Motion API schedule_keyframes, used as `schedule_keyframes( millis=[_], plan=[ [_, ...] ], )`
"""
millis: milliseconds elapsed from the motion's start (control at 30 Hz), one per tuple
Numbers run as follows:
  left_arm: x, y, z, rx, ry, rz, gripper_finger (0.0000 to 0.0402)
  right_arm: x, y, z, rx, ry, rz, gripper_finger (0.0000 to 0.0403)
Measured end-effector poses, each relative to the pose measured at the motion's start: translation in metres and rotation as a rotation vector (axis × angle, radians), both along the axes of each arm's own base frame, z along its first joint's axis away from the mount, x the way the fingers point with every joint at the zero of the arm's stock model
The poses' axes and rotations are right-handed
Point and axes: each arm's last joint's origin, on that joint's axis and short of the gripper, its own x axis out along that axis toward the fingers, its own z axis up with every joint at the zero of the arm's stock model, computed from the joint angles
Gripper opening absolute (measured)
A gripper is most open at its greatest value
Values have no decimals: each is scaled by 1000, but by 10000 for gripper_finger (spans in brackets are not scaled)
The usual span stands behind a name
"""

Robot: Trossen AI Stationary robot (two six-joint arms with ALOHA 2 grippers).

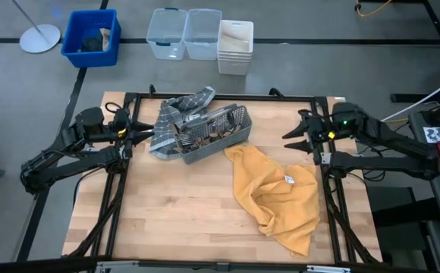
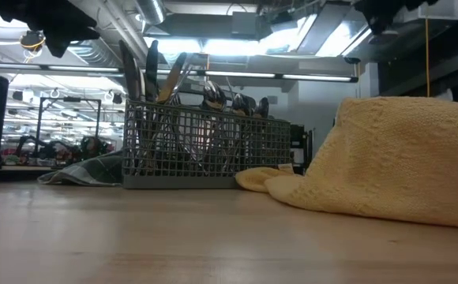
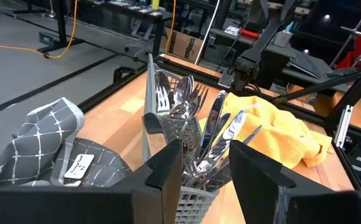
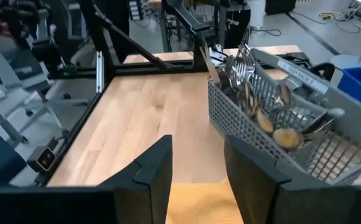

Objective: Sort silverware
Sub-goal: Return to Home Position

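Note:
The silverware (image 3: 190, 102) stands in a grey mesh caddy (image 1: 212, 136) on the far middle of the table, handles and heads sticking up above its rim (image 2: 205, 95). My left gripper (image 1: 144, 130) hovers open just left of the caddy, pointing at it, and its fingers (image 3: 168, 165) frame the utensils with nothing between them. At the table's right edge my right gripper (image 1: 292, 139) hovers open, pointing toward the caddy (image 4: 280, 130) with bare wood between its fingers (image 4: 159, 168).
A grey checked cloth (image 1: 176, 114) lies against the caddy's left end. A crumpled yellow towel (image 1: 277, 193) covers the right half of the table, touching the caddy's near right corner. Blue, clear and white bins (image 1: 197, 34) stand on the floor beyond the far edge. Bare wood (image 1: 174, 212) lies near left.

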Motion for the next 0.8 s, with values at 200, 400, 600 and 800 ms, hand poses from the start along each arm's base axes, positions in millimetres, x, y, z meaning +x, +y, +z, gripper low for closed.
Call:
schedule_keyframes(
  millis=[200,400,600,800],
  plan=[
    [0,0,0,-7,-2,2,122,-4,1,-25,46,-43,-18,147],
    [0,0,0,-61,-17,14,122,-8,2,-27,71,-47,-26,147],
    [0,0,0,12,5,-4,122,-8,-2,-28,30,-40,-177,147],
    [-1,0,-3,118,64,-35,122,-9,-6,-30,-3,-9,-310,147]
  ],
)
